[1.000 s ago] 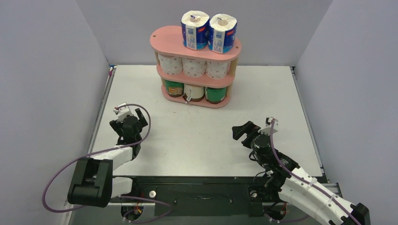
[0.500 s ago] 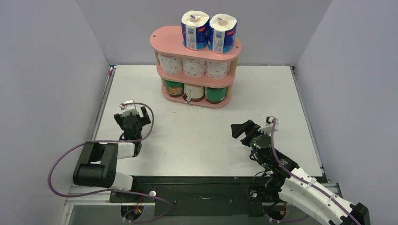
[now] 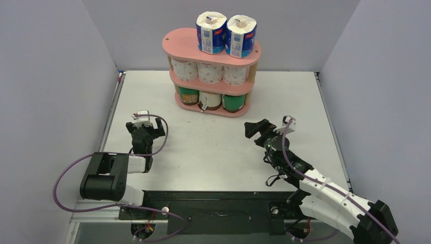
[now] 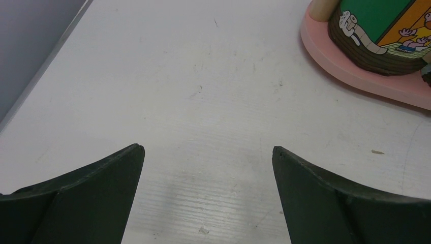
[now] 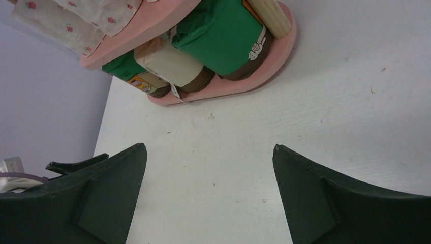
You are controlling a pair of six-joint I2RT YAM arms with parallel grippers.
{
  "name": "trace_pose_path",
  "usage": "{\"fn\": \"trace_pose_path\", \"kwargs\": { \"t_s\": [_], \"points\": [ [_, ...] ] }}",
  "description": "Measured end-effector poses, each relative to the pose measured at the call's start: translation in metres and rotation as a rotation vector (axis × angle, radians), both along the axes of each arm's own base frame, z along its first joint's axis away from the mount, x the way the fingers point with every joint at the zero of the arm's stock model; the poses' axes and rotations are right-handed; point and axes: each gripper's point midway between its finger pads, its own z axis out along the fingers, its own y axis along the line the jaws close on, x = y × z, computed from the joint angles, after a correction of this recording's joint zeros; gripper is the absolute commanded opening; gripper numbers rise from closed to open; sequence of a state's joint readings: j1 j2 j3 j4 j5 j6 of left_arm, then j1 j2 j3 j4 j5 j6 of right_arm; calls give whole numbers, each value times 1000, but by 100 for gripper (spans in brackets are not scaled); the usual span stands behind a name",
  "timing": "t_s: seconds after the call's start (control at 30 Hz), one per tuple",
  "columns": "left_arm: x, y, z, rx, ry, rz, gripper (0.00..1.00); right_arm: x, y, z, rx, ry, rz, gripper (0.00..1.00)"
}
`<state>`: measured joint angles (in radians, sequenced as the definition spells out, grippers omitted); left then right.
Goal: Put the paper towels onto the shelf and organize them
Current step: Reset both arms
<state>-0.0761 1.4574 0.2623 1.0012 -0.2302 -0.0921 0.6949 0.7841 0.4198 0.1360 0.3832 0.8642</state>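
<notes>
All eight paper towels [image 3: 210, 72] are found stowed on the shelf [image 3: 175, 43]. The left pincer [image 4: 206, 150] and right pincer [image 5: 206, 147] are open and empty. The paper towels are judged light and crushable; a gentle grasp across the sides is advised.

Top camera: high above the counter [image 3: 213, 147] at its near edge, looking toward the far edge. Wrist cameras: low, close to the surface; both catch the shelf [image 4: 366, 84] bottom board.

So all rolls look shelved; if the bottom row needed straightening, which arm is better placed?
Probably right: the right end effector, open, faces the shelf with the bottom rolls ahead. The left end effector, also open, sees only the shelf's corner.
</notes>
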Motion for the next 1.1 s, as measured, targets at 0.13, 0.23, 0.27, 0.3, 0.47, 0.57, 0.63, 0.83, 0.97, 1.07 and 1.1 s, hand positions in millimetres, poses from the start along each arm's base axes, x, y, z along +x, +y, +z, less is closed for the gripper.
{"fn": "trace_pose_path", "kwargs": {
  "t_s": [0.13,0.23,0.27,0.3,0.47,0.57,0.63,0.83,0.97,1.07,1.1],
  "points": [
    [1,-1,2,-1,-7,-4,96,24,0,-10,-23,1,-38,90],
    [1,-1,2,-1,-10,-5,96,51,-40,0,-73,-14,-169,90],
    [1,-1,2,-2,-11,-7,96,61,-64,11,-84,-35,-237,90],
    [1,-1,3,-2,-12,-7,96,70,-94,23,-99,-58,-325,90],
    [0,-1,2,-2,-12,-7,96,76,-197,40,-304,-65,-626,90],
    [0,-1,2,-2,-13,-7,96,82,-209,12,-430,22,-623,90],
    [1,-1,2,-2,-13,-7,96,82,-213,-21,-513,102,-600,90],
    [1,-1,3,-2,-16,-7,96,47,-224,-103,-698,237,-528,90],
    [1,-1,3,-2,-16,-7,96,54,-222,-96,-728,188,-501,90],
    [1,-1,3,-2,-16,-7,96,60,-226,-79,-711,110,-550,90],
    [1,-1,3,-2,-16,-7,96,59,-229,-76,-704,97,-574,90]
  ]
}}
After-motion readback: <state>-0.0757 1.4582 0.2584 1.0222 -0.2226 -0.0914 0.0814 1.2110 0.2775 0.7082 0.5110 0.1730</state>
